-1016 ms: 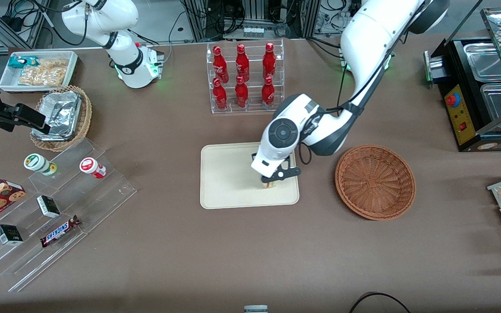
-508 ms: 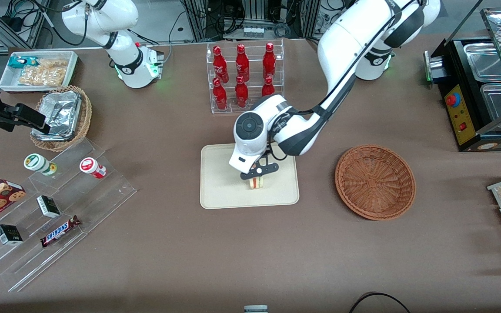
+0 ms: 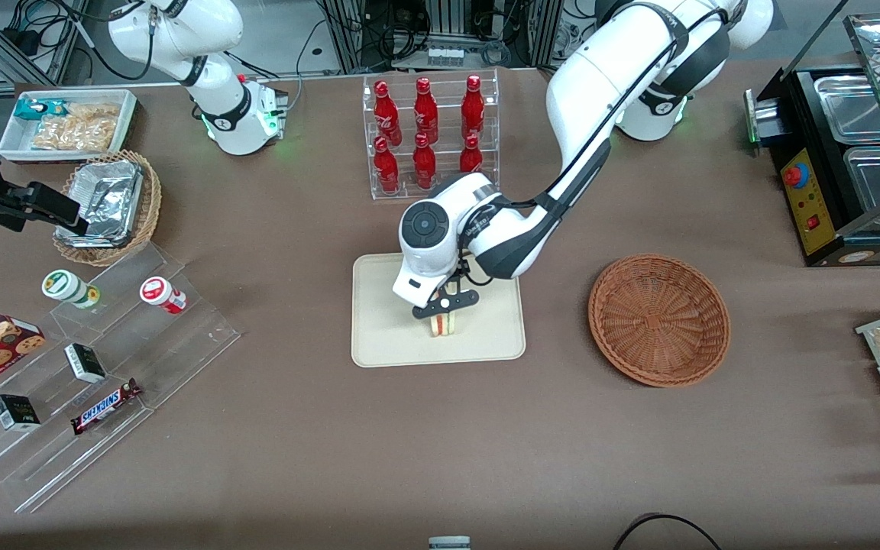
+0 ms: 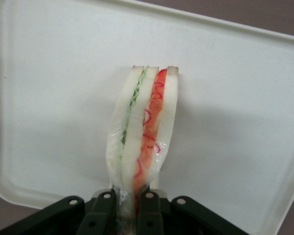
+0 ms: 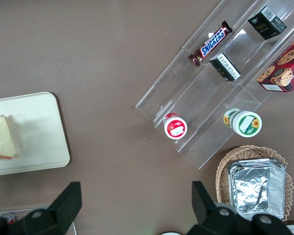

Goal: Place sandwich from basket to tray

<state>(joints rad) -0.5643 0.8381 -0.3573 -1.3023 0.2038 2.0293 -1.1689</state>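
Jaws: gripper [image 4: 129,203] clamped narrow on one corner of the sandwich [image 4: 142,132], the bread pinched in between the two black fingers [image 4: 104,205].
Sandwich axis: wedge runs lengthwise straight out from the jaws, standing on edge, with green filling on one side and red and pink on the other along the cut face.
Sandwich place: over the tray [image 3: 386,336], near its middle and a touch toward the front camera; in the front view the sandwich [image 3: 444,324] pokes out just below the gripper [image 3: 446,307].
Key relation: release looks like a straight drop or short lowering, since the tray lies directly under the wedge with rim well clear all round.
Basket: wicker basket [image 3: 659,318] sits on the tabletop toward the working arm's end, nothing in it.
Hard to make out: whether the wedge's free end touches the tray or hangs just above it, I cannot tell.
Hidden: wrist body covers the gripped corner from the front.
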